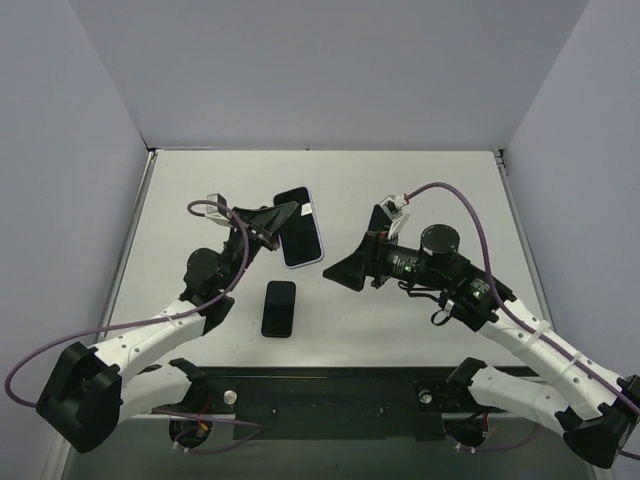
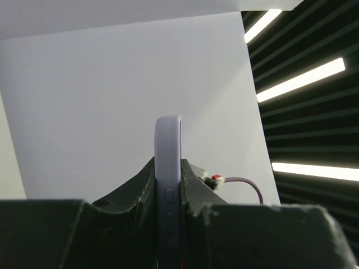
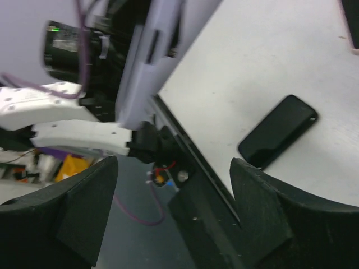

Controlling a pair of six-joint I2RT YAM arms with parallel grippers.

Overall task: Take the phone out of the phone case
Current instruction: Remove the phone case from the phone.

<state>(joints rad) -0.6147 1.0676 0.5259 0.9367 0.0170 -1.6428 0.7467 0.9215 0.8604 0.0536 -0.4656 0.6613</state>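
My left gripper (image 1: 284,217) is shut on the lilac phone case (image 1: 301,228) and holds it above the table's middle, dark face up. In the left wrist view the case (image 2: 168,162) stands edge-on between both fingers (image 2: 134,193), side buttons showing. A black phone (image 1: 279,308) lies flat on the table, apart from the case and nearer the arm bases. My right gripper (image 1: 342,272) is open and empty, just right of the case and phone. The right wrist view shows the case (image 3: 148,61) held up at the left and the phone (image 3: 279,131) on the table.
White table (image 1: 420,200) with grey walls on three sides. The black base rail (image 1: 330,390) runs along the near edge. A purple cable (image 1: 460,200) loops over the right arm, another (image 1: 215,215) over the left.
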